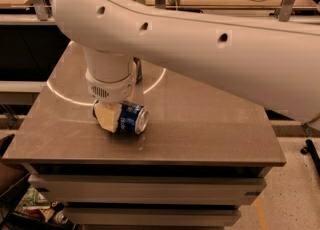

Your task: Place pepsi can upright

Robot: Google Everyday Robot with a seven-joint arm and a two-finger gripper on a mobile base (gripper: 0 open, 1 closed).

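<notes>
Pepsi can (132, 118) lying on its side toward 8 o'clock of the tabletop (200, 124), silver end facing 4 o'clock. The claw (111, 118) sits at the can's 9 o'clock end; whether it is spread or pinching the can cannot be told. Risks: an off-centre hold may let the round body roll toward the 6 o'clock edge, and tilting it up may swing the arm into the half-hidden blue object (138, 70) at 12 o'clock.

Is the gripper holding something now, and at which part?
Cannot be told. The gripper covers one end of the pepsi can, which lies on its side on the table.
</notes>
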